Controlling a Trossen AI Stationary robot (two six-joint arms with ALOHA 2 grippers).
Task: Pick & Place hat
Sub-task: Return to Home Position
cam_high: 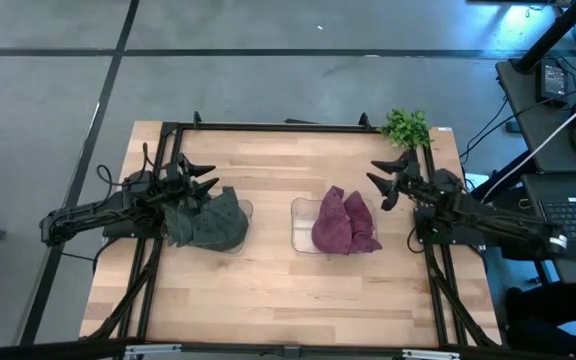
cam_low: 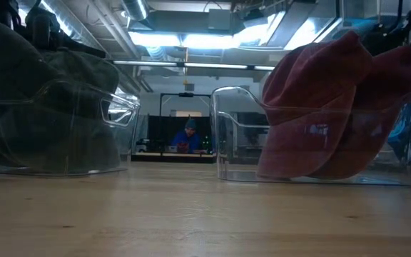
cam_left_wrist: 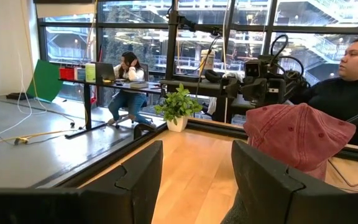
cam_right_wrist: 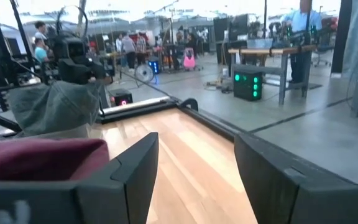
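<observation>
A dark green hat lies heaped in a clear tray left of centre. It also shows in the low view and the right wrist view. A maroon hat fills a second clear tray right of centre, rising above the tray wall. My left gripper is open just above the green hat's left part, with nothing between its fingers. My right gripper is open to the right of the maroon hat, apart from it.
A small green plant stands at the table's far right corner. Bare wood stretches along the near edge and between the trays and the far edge. People show in the room beyond the table.
</observation>
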